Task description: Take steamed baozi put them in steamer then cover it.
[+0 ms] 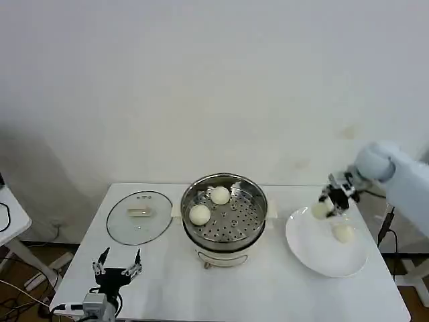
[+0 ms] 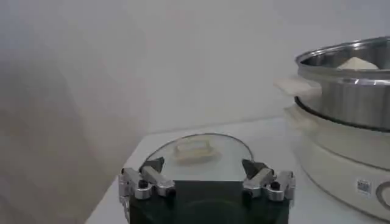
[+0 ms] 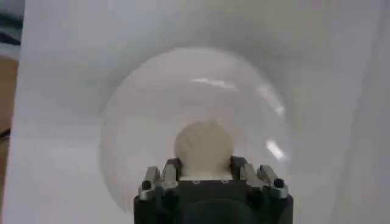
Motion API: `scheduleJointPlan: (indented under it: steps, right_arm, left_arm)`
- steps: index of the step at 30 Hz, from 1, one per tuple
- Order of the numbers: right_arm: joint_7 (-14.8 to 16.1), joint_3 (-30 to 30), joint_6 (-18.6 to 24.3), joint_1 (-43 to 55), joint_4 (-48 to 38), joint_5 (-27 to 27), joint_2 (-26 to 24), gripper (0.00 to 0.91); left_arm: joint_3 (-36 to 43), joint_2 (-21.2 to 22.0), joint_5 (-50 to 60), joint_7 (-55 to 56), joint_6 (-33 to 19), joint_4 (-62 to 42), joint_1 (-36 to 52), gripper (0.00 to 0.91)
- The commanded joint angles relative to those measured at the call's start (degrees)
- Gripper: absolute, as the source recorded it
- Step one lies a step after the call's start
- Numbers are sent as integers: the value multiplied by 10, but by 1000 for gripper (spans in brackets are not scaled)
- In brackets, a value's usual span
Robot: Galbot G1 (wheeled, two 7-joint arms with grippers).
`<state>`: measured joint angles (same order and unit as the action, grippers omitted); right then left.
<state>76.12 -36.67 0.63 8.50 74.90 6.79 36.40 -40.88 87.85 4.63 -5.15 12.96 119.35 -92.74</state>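
Observation:
The shiny steel steamer [image 1: 224, 213] stands mid-table with two pale baozi [image 1: 200, 214] [image 1: 220, 195] on its perforated tray. My right gripper [image 1: 327, 208] is shut on a third baozi [image 3: 203, 148], held well above the white plate [image 1: 315, 251]. One more baozi [image 1: 342, 233] lies on that plate. The glass cover [image 1: 139, 216] with its pale handle lies flat to the left of the steamer. My left gripper [image 1: 118, 265] rests open near the table's front left, short of the cover [image 2: 198, 152].
The steamer [image 2: 347, 85] sits on a white base [image 2: 341, 167] with side handles. A white side table [image 1: 10, 218] stands off the left edge. Bare tabletop lies in front of the steamer and plate.

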Motion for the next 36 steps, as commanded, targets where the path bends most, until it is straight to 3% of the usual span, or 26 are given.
scheduleJointPlan:
  steps: [1, 6, 11, 14, 16, 24, 29, 36]
  right_arm:
    - [11, -42, 156, 103, -2, -126, 54, 544]
    - [-24, -105, 215, 125, 54, -140, 52, 544]
    - [-25, -128, 215, 145, 119, -134, 61, 544]
    - [-34, -149, 233, 165, 137, -96, 82, 544]
    - [-50, -176, 265, 193, 131, -50, 101, 544]
    - [-100, -214, 325, 192, 70, 13, 172, 544]
    - [-100, -221, 341, 167, 59, 61, 206, 544]
    - [-104, -235, 345, 137, 40, 80, 260, 544]
  left_arm:
    - [-7, 1, 1, 0, 1, 1, -2, 907]
    - [-8, 4, 6, -1, 0, -3, -1, 907]
    - [-10, 7, 7, -1, 1, -8, 2, 907]
    - [-9, 9, 10, -2, 1, -8, 1, 907]
    - [-9, 8, 11, -3, 0, -7, 0, 907]
    - [-16, 1, 10, -6, 1, -8, 1, 907]
    - [-15, 4, 9, -5, 0, -10, 2, 907]
    - [-16, 6, 8, -4, 0, -18, 9, 907]
